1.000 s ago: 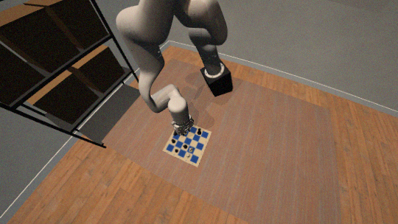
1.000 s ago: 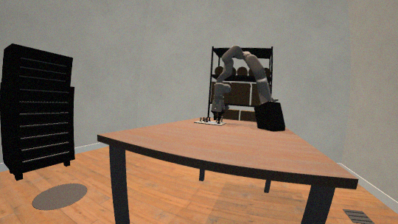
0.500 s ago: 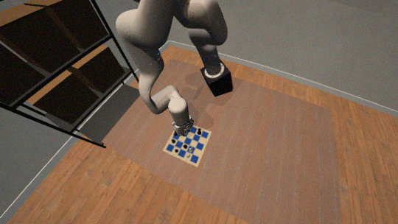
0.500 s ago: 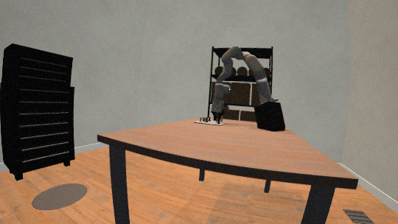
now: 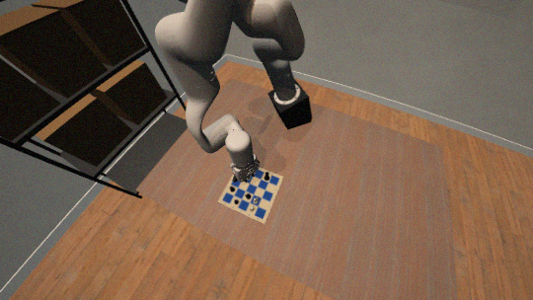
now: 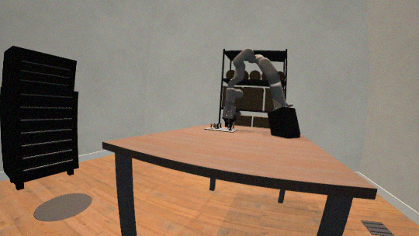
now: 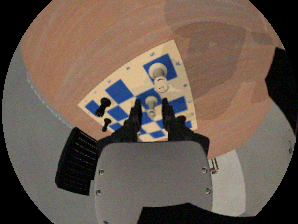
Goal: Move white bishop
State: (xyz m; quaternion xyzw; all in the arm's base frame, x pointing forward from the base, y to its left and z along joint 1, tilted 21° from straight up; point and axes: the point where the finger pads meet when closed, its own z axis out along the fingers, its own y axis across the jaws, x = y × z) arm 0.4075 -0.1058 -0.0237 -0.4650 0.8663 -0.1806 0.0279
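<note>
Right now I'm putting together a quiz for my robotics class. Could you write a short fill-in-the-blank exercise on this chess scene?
1. The chessboard has cream and ___ squares.
2. In the wrist view, a ___ chess piece shows between the fingers of the gripper.
3. The arm stands on a ___ block.
4. The board lies on a ___ table.

Missing words: blue; white; black; wooden
</note>
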